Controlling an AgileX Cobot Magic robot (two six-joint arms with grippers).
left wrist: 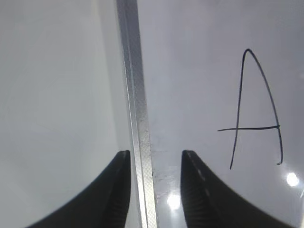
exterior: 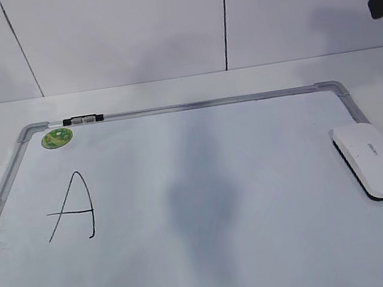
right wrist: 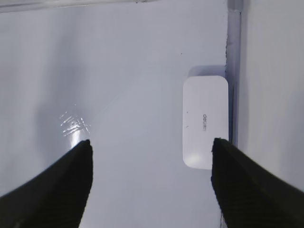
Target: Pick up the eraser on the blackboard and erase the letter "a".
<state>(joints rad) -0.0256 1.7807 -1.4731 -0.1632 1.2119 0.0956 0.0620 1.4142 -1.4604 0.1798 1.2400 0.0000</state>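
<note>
**Board.** The blackboard [exterior: 229,253] is in fact a white dry-erase board lying flat. Its nearest stretch is bare.

**Writing.** The only letter in view is an angular capital "A" [exterior: 71,208] in thin black marker, on the board's left half. No lowercase letter shows in any view. By judgement, this is the mark to be wiped.

**Eraser.** The eraser [exterior: 374,158] lies flat on the board's right side, just beside the right frame rail and well apart from the letter. That is probably its parked position, clear of the writing area. It carries small grey lettering, too small to read with confidence.

**Far rail.** A round green sticker [exterior: 56,138] sits in the far left corner; its print is illegible. A dark clip [exterior: 83,119] sits on the rail beside it.

**Grippers.** The right gripper [right wrist: 151,142] hangs above the board, spread wide and empty, with the eraser below its right finger. It is well placed for a descent. The left gripper [left wrist: 154,154] is also parted and empty, poised over the left frame rail.
</note>
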